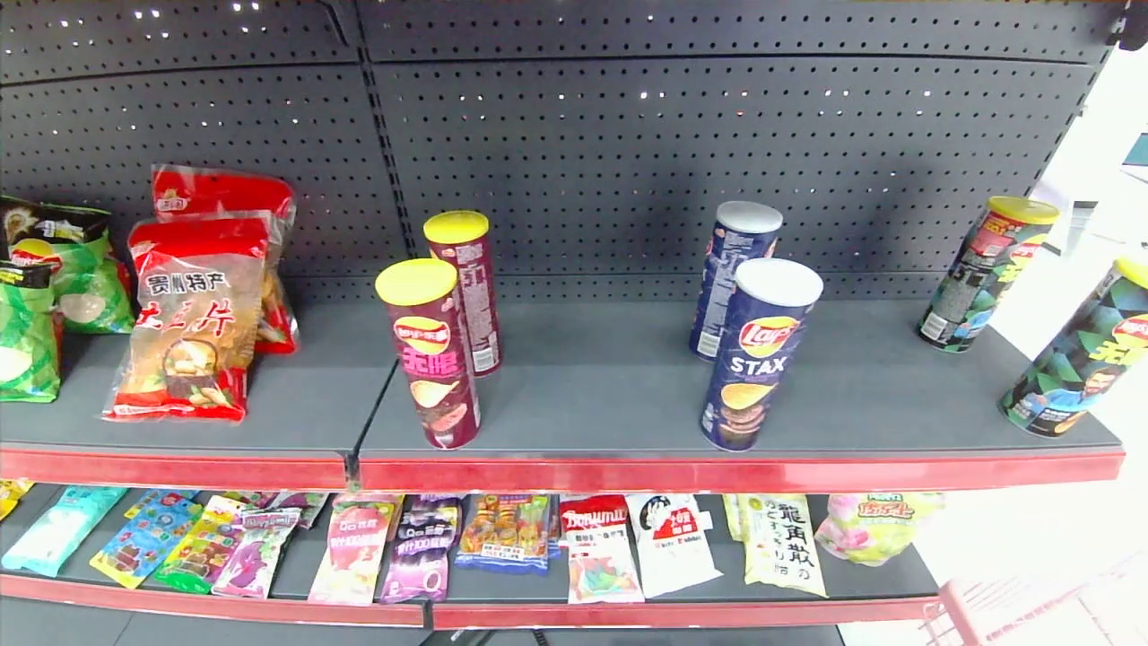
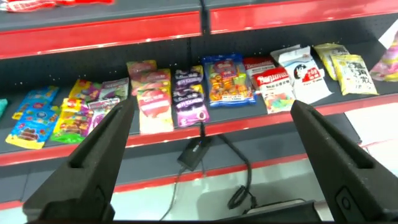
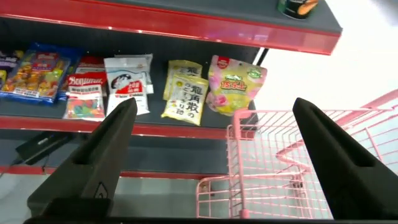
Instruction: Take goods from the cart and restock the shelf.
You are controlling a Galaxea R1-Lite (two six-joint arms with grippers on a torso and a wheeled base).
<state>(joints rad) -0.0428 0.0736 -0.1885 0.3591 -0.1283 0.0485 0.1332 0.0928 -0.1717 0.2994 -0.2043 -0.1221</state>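
Cart: pink wire cart (image 3: 280,127), on the floor by the right end of the lower shelf (image 3: 186,129) and nearer to us than it.
Upper shelf: the upper shelf (image 1: 610,395) is a grey board with a red front edge; we count six upright chip cans on it.
Maroon cans: two with yellow lids, left of middle. The near maroon can (image 1: 430,359) stands by the front edge, and the far maroon can (image 1: 466,292) is just behind it to the right.
Blue cans: two with white lids, right of middle. The near blue can (image 1: 758,359) is close in front of the far blue can (image 1: 731,278).
Green-black cans: two with yellow lids at the right end, the far one (image 1: 987,274) well apart from the near one (image 1: 1076,359).
Bags: red snack bags (image 1: 193,323) one behind the other on the left section, and green bags (image 1: 40,296) at the left edge.
Lower shelf stock: a row of flat packets (image 1: 502,538) lying side by side.
Left pincer (image 2: 211,104): fingers spread wide, gripping nothing, and we see the lower shelf beyond it.
Right pincer (image 3: 214,102): fingers spread wide, gripping nothing, with the cart beyond it.
Cable: black cable (image 2: 239,168) hanging below the lower shelf.
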